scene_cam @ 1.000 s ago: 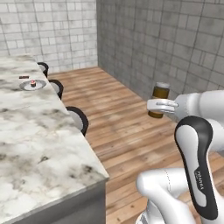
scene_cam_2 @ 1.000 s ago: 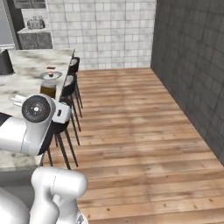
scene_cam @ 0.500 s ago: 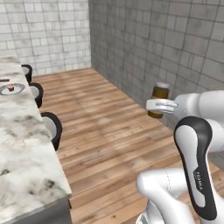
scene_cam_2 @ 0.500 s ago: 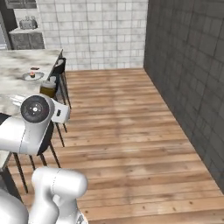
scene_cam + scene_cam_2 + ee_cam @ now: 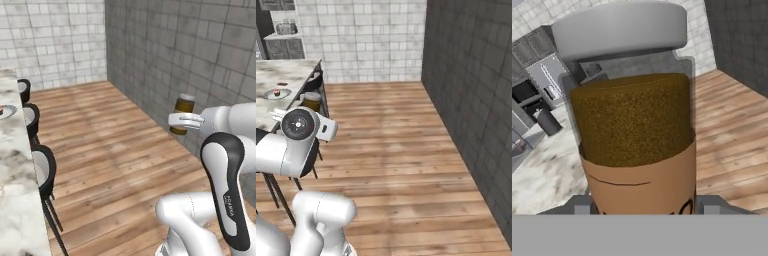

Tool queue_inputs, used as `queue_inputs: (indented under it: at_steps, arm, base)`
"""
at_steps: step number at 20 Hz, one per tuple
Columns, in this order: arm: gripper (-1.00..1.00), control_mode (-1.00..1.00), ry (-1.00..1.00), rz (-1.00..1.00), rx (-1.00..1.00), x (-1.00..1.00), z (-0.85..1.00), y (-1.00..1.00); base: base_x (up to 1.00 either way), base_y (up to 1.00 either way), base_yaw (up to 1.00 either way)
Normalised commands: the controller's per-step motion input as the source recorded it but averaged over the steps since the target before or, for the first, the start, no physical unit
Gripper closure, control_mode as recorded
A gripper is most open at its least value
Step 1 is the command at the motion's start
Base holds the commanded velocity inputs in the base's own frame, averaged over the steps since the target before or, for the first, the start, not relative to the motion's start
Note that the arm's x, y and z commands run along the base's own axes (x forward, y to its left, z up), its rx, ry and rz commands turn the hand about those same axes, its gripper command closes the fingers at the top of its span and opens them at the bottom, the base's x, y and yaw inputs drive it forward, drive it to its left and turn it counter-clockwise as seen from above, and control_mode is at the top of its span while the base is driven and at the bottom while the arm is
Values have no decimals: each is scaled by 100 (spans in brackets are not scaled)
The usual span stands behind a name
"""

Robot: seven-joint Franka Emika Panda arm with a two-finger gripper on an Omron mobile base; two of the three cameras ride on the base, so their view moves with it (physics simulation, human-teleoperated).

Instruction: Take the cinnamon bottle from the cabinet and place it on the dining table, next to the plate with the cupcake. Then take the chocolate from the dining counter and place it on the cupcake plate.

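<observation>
The cinnamon bottle point(image 5: 182, 114) is a clear jar of brown powder with a pale lid and a tan label. It stands upright, and my gripper point(image 5: 184, 120) is shut on its lower body, held in the air above the wooden floor. In the hand view the cinnamon bottle point(image 5: 634, 125) looms close, with a grey finger point(image 5: 582, 206) on each side of its base. The cinnamon bottle point(image 5: 312, 101) also peeks out behind my forearm. A small plate with the cupcake point(image 5: 277, 93) rests on the marble dining counter point(image 5: 276, 107), and the same plate point(image 5: 4, 111) lies at the far left. The chocolate is too small to tell.
Three dark stools point(image 5: 44, 170) line the counter's edge. A dark grey tiled wall point(image 5: 200, 55) stands close on the right and a light tiled wall point(image 5: 371, 40) lies ahead. Open wooden floor point(image 5: 401, 145) stretches between them. Dark cabinets point(image 5: 286, 47) stand beyond the counter.
The whole scene has shifted because the base moved: the counter slid left in the left base view. The bottle stays in the shut gripper, in the same pose.
</observation>
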Motion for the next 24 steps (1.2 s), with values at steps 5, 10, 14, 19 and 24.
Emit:
queue_inputs:
  at_steps: [5,10,14,19,24]
  arm:
    - [100,100,0,0,0,0,0,0]
    - [100,100,0,0,0,0,0,0]
    - [100,100,0,0,0,0,0,0]
    - [100,100,0,0,0,0,0,0]
    - [100,100,0,0,0,0,0,0]
  base:
    - [85,-17,17]
    - [87,-16,16]
    - [87,-5,24]
    - [85,-3,30]
    - [81,-2,39]
